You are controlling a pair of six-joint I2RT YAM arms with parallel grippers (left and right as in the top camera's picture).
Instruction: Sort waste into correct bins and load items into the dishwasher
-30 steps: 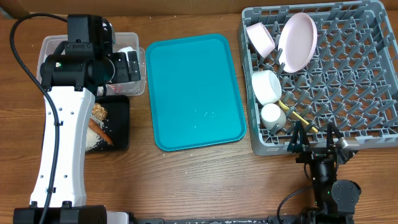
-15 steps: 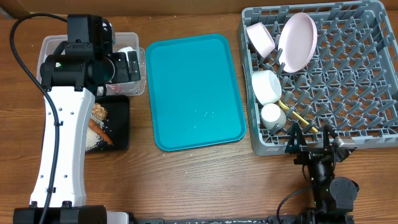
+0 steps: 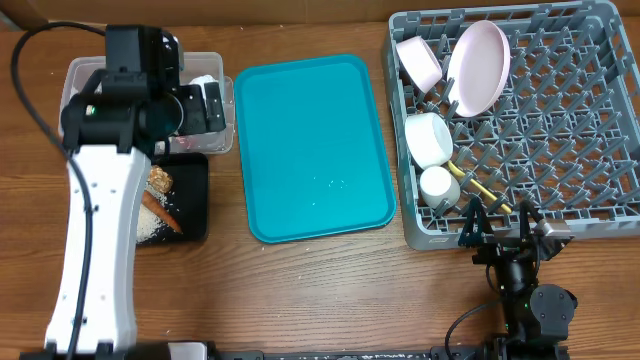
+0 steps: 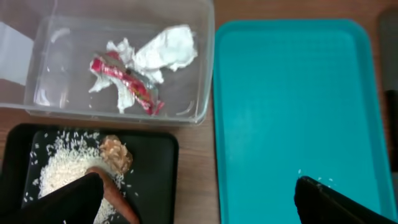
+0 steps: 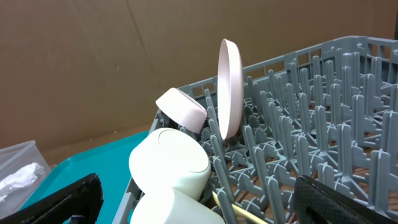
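The clear tub (image 4: 37, 74) holds the red-and-white wrapper (image 4: 127, 84) and the white napkin (image 4: 165, 50). The black tray (image 4: 158, 168) holds rice (image 4: 56, 168), a brown lump (image 4: 117, 154) and the carrot stick (image 4: 121, 202). My left gripper (image 4: 199, 208) is open and empty, above the tub's right end (image 3: 205, 105). The grey dish rack (image 3: 560, 110) holds the plate (image 3: 477, 65), two bowls (image 3: 420, 58) (image 3: 430, 138), a cup (image 3: 438, 185) and the yellow spoon (image 3: 480, 188). My right gripper (image 3: 500, 225) is open and empty at the rack's front edge (image 5: 202, 199).
The large teal tray (image 3: 315, 145) lies between the bins and the rack, with a few rice grains (image 3: 330, 183) on it. The left arm covers much of the tub in the overhead view. Bare wood table (image 3: 330, 290) runs along the front.
The left arm has shifted slightly, with its gripper still over the tub. The right gripper edged a little earlier and is still now.
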